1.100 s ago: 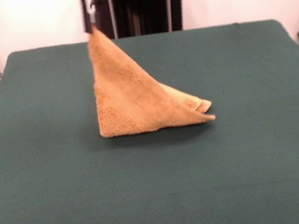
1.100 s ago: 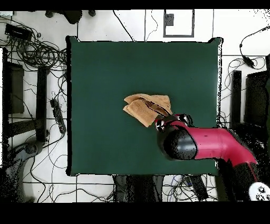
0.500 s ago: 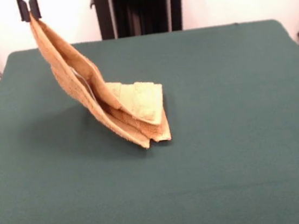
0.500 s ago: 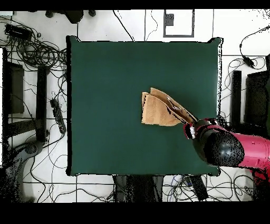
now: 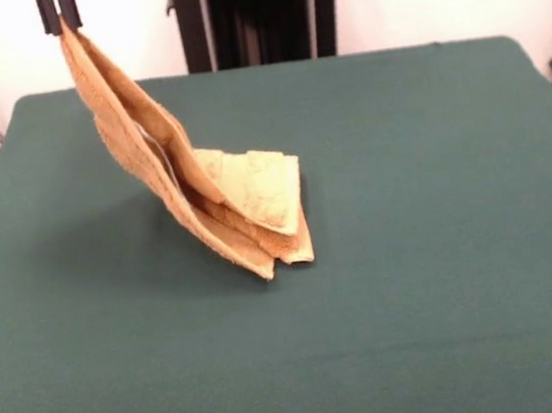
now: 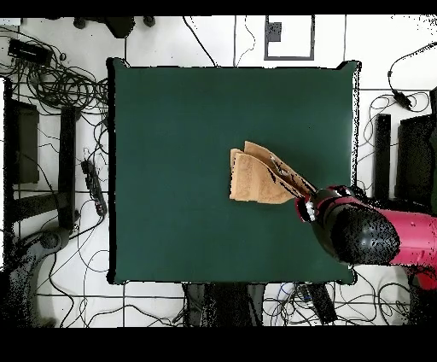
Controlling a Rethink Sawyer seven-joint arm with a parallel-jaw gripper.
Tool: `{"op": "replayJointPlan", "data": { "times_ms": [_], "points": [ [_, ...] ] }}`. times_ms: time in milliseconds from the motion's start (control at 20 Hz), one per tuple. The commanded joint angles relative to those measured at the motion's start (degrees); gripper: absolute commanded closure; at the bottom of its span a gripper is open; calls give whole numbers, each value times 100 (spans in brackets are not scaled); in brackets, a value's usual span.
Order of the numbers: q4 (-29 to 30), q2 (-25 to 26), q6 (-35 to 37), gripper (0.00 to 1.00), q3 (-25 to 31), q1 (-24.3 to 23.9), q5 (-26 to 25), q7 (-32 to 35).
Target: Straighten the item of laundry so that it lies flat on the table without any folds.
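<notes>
**Towel hung by one corner, layers folded below**

Here the pincer is clamped on one corner of the towel, holding it high over the left part of the table. The cloth slopes down from that corner to a bunched lower end resting on the table near its middle, with several layers lying over one another and a paler band showing on top. My judgement: the step is to drag the held corner away from the resting end, low and slow, so friction peels the layers apart. Lowering too soon would likely trap the folds; releasing only once the cloth is taut seems wise.
</notes>
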Motion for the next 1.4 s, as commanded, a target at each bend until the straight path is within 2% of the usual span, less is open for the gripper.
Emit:
{"op": "replayJointPlan", "data": {
  "times_ms": [50, 350, 600, 850, 1200, 1400],
  "points": [
    [-125, 236, 580, 100, 761, 55, -24, -1630],
    [-341, 877, 569, 100, 803, -203, -410, -1844],
    [-934, 1843, 610, 100, 667, -292, -856, -2226],
    [-1428, 2420, 893, 100, 740, -544, -966, -2820],
    [-2350, 3381, 1150, 100, 655, -588, -1147, -3542],
    [-2737, 3698, 1335, 100, 655, -646, -1131, -3994]
  ]
}}
